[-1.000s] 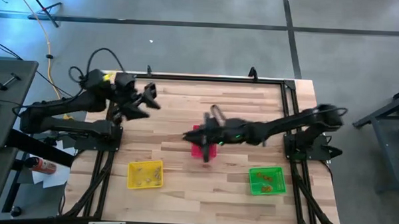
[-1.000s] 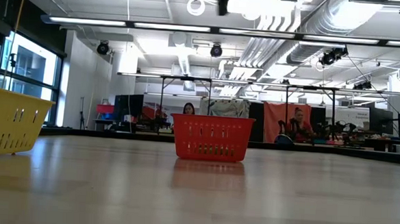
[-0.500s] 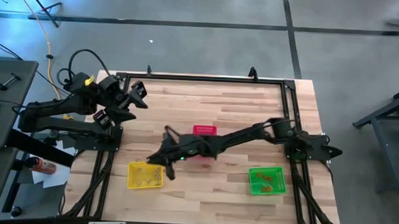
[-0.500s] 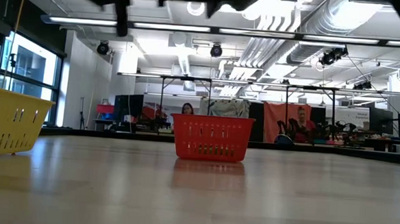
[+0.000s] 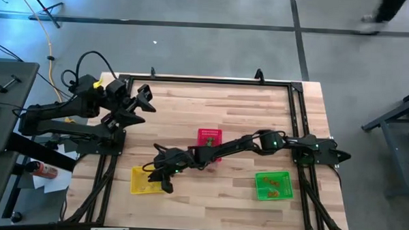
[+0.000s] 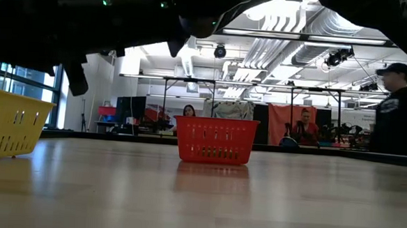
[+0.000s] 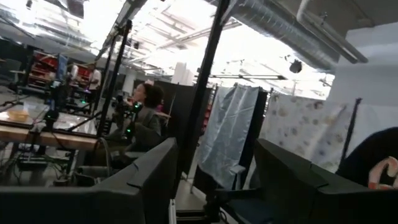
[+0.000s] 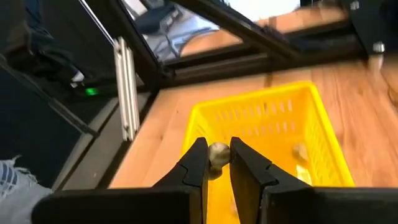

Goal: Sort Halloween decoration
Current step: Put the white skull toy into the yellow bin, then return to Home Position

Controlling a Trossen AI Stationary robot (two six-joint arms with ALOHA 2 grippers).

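Two fingers of the right pincer (image 8: 219, 163) pinched a small yellowish trinket (image 8: 217, 154) and hung right over the yellow basket (image 8: 323, 118), with the arm stretched from the desk's right edge across its middle. More yellowish trinkets (image 8: 300, 151) lay inside that basket, which sat near the front-left corner of the desk (image 5: 209, 190). In the high view the right pincer (image 5: 163, 173) covered the basket's right rim, the yellow basket (image 5: 141, 180) showing beneath it.

Behind the arm, about the desk's middle, stood the red basket (image 5: 209, 137). The green basket (image 5: 274, 185) sat near the front-right corner with orange trinkets (image 5: 276, 184) in it.

At the back-left corner the left pincer (image 5: 142, 99) waited raised, its fingers spread wide and holding nothing.

Beyond the desk, the low view showed a person in a dark cap (image 6: 401, 110) standing at the right and two more people seated farther back.
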